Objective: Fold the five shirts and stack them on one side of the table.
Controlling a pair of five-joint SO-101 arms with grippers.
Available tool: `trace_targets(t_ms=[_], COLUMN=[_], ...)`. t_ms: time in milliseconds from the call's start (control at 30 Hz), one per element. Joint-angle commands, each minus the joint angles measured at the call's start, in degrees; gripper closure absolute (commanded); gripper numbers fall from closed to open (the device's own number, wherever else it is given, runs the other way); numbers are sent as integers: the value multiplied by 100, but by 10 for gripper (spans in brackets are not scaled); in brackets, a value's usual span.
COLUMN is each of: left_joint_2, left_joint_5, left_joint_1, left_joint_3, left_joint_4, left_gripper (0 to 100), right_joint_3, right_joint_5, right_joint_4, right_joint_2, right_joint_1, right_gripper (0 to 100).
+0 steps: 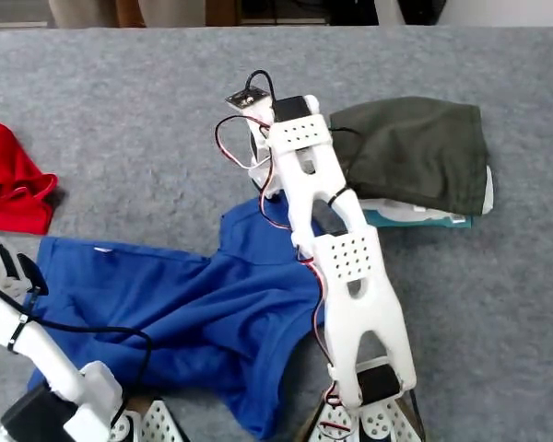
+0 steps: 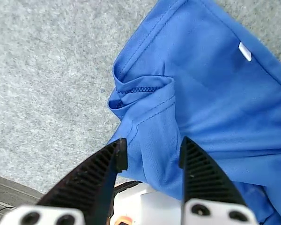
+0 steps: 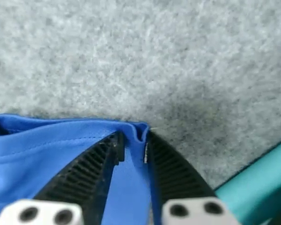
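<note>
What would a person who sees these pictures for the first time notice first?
The big blue shirt lies crumpled across the near middle of the grey table, and the right end effector pinches a fold at its edge. On the right side of the table a folded dark green shirt tops a small stack, while a red shirt lies at the left edge.

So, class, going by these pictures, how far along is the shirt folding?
Done: the green shirt tops a folded stack. In hand: the blue shirt lies unfolded, its edge pinched by the right end effector; the left end effector is open over it. Left: the red shirt, crumpled, apart from the stack.
</note>
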Motion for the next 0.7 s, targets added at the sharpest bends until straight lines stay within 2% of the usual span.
trace_targets(t_ms=[0,300,567,667], left_joint_2=[-163,-163,-110,-101], left_joint_5=[26,26,79,308], left_joint_1=[-26,-35,-26,-26], left_joint_3=[-88,-88,-185,-484], left_joint_4=[-44,-44,-35,-9], left_gripper=[811,811,811,808], right_joint_3=[-251,-286,-1218,-1341], right_joint_5=[-26,132,97,88], right_joint_4=[79,79,571,571], right_joint_2=[-48,-92,-145,-576], right_joint_1=[66,75,101,251], right_gripper=[959,988,998,998])
